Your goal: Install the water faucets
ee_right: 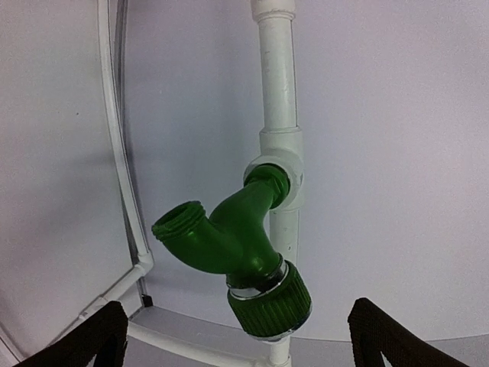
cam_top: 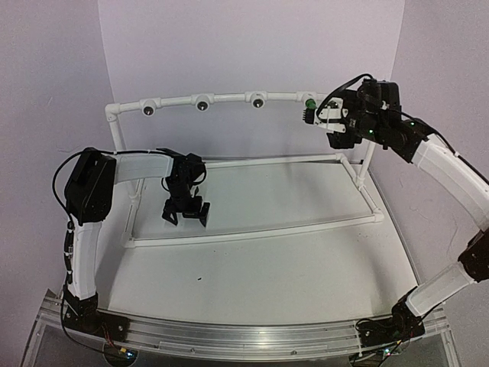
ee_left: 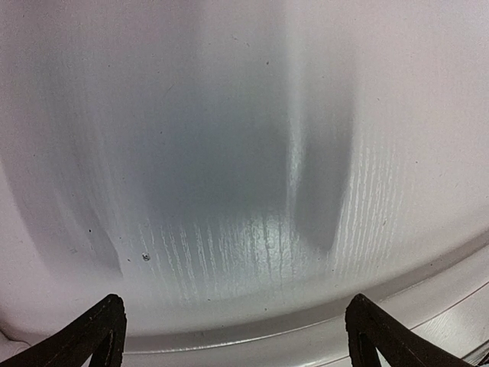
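Observation:
One bright-green water faucet (ee_right: 233,241) sits in the rightmost white tee fitting (ee_right: 281,157) of the upper pipe rail. Its ribbed round end with a silver ring (ee_right: 269,300) points toward the camera. From above, the faucet (cam_top: 309,103) is at the right end of the rail. My right gripper (ee_right: 238,342) is open, its fingers apart from the faucet on either side, and sits just right of it (cam_top: 319,116). My left gripper (cam_top: 186,217) is open and points down over the table inside the frame, holding nothing (ee_left: 237,340).
The white pipe frame (cam_top: 252,229) stands on the table, and three tee fittings with dark holes (cam_top: 202,103) line its top rail. A white rail (ee_left: 306,336) runs below the left fingers. A purple backdrop surrounds the table.

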`<state>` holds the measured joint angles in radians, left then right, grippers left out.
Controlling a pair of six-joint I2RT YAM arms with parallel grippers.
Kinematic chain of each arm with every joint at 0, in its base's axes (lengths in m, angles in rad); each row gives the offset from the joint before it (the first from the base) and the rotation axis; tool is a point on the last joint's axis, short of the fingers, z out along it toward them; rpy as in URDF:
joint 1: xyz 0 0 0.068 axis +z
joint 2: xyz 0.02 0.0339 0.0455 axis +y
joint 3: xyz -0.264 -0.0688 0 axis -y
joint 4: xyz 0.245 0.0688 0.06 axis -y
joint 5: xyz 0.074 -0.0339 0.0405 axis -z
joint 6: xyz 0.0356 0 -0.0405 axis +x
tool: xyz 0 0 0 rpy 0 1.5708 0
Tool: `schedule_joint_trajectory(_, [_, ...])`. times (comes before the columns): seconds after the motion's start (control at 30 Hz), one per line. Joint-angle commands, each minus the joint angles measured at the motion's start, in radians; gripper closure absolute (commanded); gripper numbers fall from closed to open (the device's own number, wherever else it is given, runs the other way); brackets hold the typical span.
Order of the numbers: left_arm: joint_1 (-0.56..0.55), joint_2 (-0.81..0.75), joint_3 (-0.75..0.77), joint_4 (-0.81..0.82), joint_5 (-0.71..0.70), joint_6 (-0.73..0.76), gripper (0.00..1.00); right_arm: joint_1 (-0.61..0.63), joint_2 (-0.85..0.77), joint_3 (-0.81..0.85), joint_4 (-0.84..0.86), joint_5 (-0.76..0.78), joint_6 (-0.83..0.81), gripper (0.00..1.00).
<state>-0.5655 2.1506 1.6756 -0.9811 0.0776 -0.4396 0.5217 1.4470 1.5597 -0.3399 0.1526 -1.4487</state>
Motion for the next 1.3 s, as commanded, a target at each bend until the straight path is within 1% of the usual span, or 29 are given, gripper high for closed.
schedule_joint_trajectory(0.0, [0.006, 0.002, 0.021, 0.02, 0.007, -0.008, 0.0, 0.021, 0.035, -0.003, 0.163, 0.098, -0.158, 0.02])
schedule_joint_trajectory(0.13, [0.005, -0.003, 0.016, 0.022, 0.007, -0.01, 0.0, 0.03, 0.078, -0.009, 0.229, 0.12, -0.167, 0.02])
schedule_joint_trajectory(0.2, [0.006, -0.009, 0.01, 0.022, 0.004, -0.012, 0.0, 0.029, 0.096, -0.007, 0.236, 0.122, -0.167, 0.04])
schedule_joint_trajectory(0.4, [0.006, -0.02, -0.011, 0.029, 0.003, -0.019, 0.0, 0.029, 0.131, -0.027, 0.264, 0.114, -0.17, 0.21])
schedule_joint_trajectory(0.53, [0.006, -0.028, -0.019, 0.029, -0.001, -0.022, 0.0, 0.03, 0.156, -0.021, 0.298, 0.129, -0.12, 0.29])
schedule_joint_trajectory(0.63, [0.006, -0.032, -0.024, 0.033, -0.002, -0.026, 0.0, 0.029, 0.17, -0.011, 0.302, 0.137, -0.035, 0.35])
schedule_joint_trajectory(0.8, [0.006, -0.038, -0.032, 0.032, -0.002, -0.028, 0.0, 0.028, 0.159, -0.064, 0.31, 0.12, 0.094, 0.47])
schedule_joint_trajectory(0.9, [0.006, -0.044, -0.039, 0.032, -0.005, -0.028, 0.0, 0.028, 0.158, -0.083, 0.313, 0.125, 0.187, 0.48])
schedule_joint_trajectory(1.03, [0.006, -0.05, -0.045, 0.028, -0.008, -0.028, 0.0, 0.028, 0.158, -0.084, 0.313, 0.125, 0.348, 0.52])
schedule_joint_trajectory(1.17, [0.006, -0.049, -0.042, 0.023, -0.009, -0.028, 0.0, 0.027, 0.145, -0.085, 0.314, 0.101, 0.567, 0.59])
schedule_joint_trajectory(1.27, [0.006, -0.049, -0.041, 0.02, -0.009, -0.023, 0.0, 0.028, 0.14, -0.098, 0.314, 0.079, 0.731, 0.6])
